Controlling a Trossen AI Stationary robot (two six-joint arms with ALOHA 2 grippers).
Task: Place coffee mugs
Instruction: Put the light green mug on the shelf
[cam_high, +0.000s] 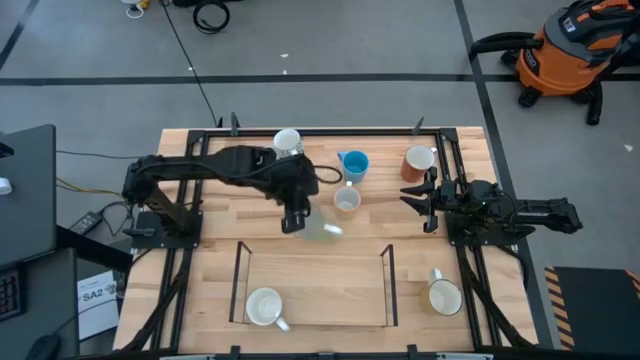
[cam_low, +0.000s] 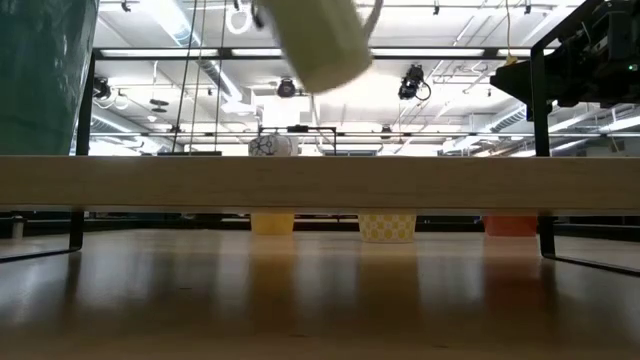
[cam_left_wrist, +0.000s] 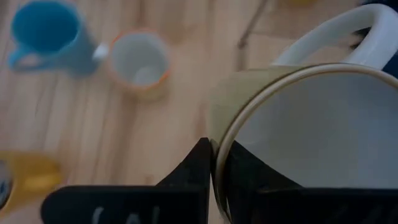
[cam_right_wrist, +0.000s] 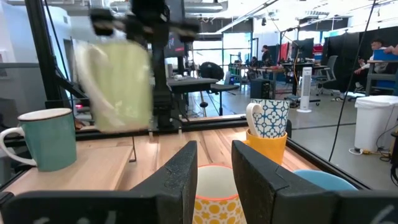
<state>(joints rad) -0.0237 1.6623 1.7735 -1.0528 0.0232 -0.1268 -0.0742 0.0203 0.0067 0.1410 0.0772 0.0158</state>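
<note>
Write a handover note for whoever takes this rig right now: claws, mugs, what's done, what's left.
Left claw: shut on the rim of a pale mug, held in the air over mid-table.
Right claw: open, empty, waiting at the table's right side.
Far side, standing: patterned mug stacked in a yellow mug, blue mug, red-brown mug, orange-rimmed mug.
Near side: teal mug on the wire-legged shelf; cream mug outside it, to the right.
Done: probably just the teal mug.
Left: set down the held mug, then likely the cream one and the five far ones.
</note>
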